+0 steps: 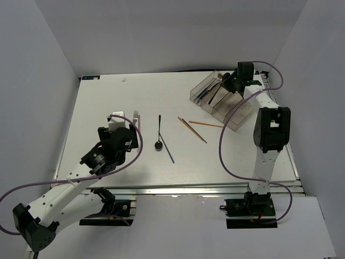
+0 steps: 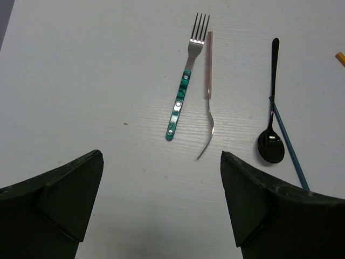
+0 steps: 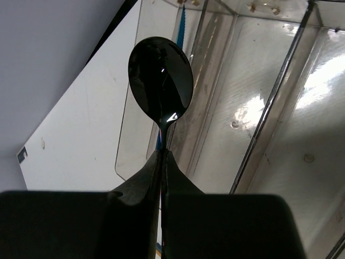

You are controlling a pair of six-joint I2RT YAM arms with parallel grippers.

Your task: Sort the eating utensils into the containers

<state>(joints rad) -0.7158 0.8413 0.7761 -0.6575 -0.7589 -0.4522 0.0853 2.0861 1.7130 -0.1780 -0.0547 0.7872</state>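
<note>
The black spoon (image 1: 159, 135) lay in the middle of the tabletop (image 1: 102, 91), bowl toward me, with a slim blue stick (image 1: 168, 150) slanting just beside it on the right. Left of the spoon, my left claw (image 1: 125, 123) hovered by a fork (image 1: 136, 115). Right of the spoon lay three orange chopsticks (image 1: 192, 130). Farther right and beyond, my right claw (image 1: 230, 85) hung over the clear bins (image 1: 237, 116).

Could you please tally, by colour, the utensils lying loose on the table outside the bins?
Teal-handled fork: 1
Pale pink-handled utensil: 1
Black spoon: 1
Blue chopstick: 1
Orange chopsticks: 3
Total: 7
</note>
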